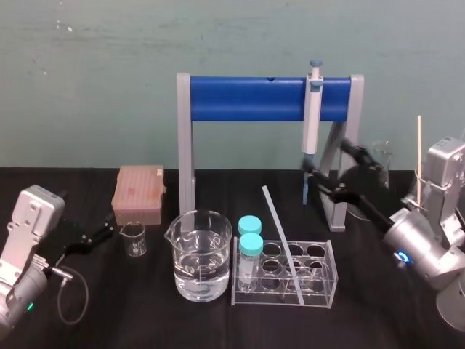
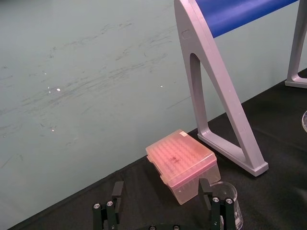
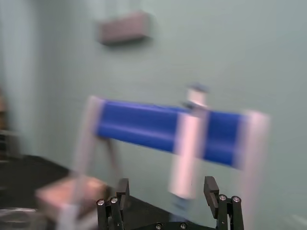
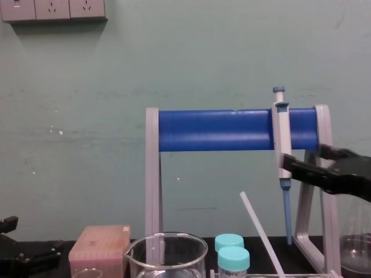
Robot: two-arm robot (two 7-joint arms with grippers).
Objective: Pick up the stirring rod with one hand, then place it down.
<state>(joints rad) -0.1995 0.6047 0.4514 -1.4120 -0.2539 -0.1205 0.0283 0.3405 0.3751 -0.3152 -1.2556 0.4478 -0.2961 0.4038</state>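
The stirring rod point(image 1: 282, 242) is a thin translucent white rod. Its lower end rests in the clear test tube rack point(image 1: 330, 280), and it leans up toward the back left; the chest view has the stirring rod point(image 4: 259, 229) slanting up at the bottom. My right gripper point(image 1: 328, 173) hovers behind and to the right of the rod's top, apart from it, near the hanging pipette point(image 1: 313, 116). Its fingers point(image 3: 123, 188) stand wide apart with nothing between them. My left gripper point(image 1: 102, 234) rests open at the table's left, by a small beaker point(image 1: 134, 238).
A large beaker of water point(image 1: 202, 254) stands left of the rack, which holds two blue-capped tubes point(image 1: 251, 246). The grey stand with a blue bar point(image 1: 247, 99) spans the back. A pink tip box point(image 1: 139, 194) sits back left, and a flask point(image 1: 381, 156) and a thin wooden stick point(image 1: 419, 160) at the right.
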